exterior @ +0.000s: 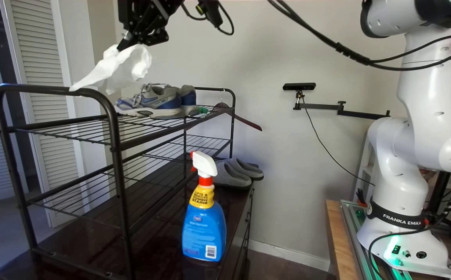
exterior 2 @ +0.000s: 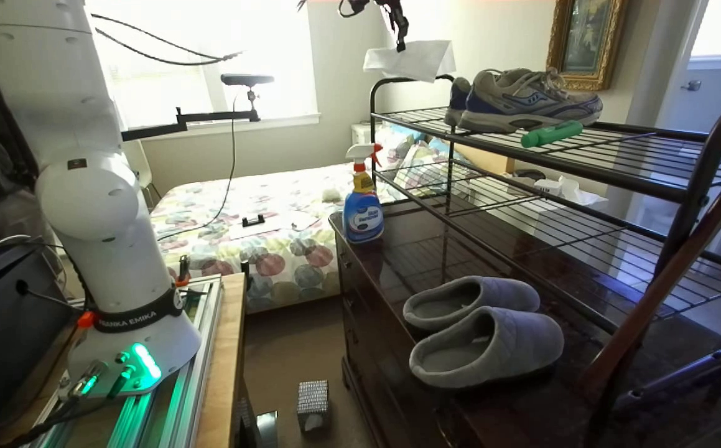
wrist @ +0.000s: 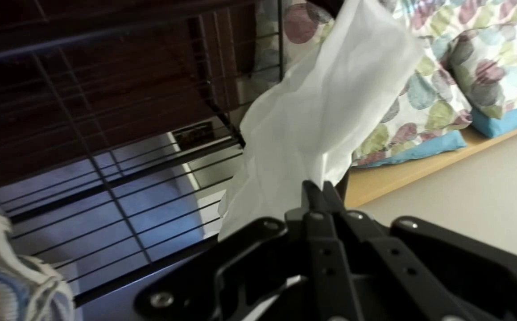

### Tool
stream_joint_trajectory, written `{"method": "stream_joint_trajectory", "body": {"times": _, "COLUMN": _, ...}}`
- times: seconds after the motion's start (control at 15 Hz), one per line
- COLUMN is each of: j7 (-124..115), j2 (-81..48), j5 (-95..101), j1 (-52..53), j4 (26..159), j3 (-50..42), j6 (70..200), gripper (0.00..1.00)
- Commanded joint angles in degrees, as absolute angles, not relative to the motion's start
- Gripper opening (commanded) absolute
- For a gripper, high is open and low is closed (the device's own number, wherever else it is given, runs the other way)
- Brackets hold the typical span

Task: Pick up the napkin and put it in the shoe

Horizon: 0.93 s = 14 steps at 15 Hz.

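The thin white napkin (wrist: 316, 111) is clamped in my black gripper (wrist: 320, 186), above one end of the black metal rack (exterior: 119, 179), on which I see grey-blue sneakers (exterior 2: 522, 106) and a green cylindrical tube (exterior 2: 552, 134).

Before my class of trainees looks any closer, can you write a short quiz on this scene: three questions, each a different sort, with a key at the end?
1. Short answer: what white item is the gripper holding?
2. True or false: the sneakers sit on the top shelf of the rack.
3. Multiple choice: where does the spray bottle stand? (a) on the bed; (b) on the dresser; (c) on the floor.

Key: 1. The napkin. 2. True. 3. b.
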<state>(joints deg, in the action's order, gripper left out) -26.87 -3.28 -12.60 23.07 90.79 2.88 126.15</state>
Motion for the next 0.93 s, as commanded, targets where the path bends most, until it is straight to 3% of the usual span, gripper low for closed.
{"method": "stream_joint_trajectory", "body": {"times": 0.0, "j7": -39.3, "j2": 2.5, "j5": -0.8, "j1": 19.7, "j4": 94.3, "j3": 7.3, "j6": 118.9, "gripper": 0.0}}
{"method": "stream_joint_trajectory", "body": {"times": 0.4, "j7": -37.1, "j2": 1.8, "j5": -1.4, "j1": 17.2, "j4": 93.4, "j3": 9.2, "j6": 118.5, "gripper": 0.0}}
{"method": "stream_joint_trajectory", "body": {"times": 0.87, "j7": -19.4, "j2": 7.3, "j5": -0.6, "j1": 11.4, "j4": 97.5, "j3": 8.0, "j6": 104.6, "gripper": 0.0}}
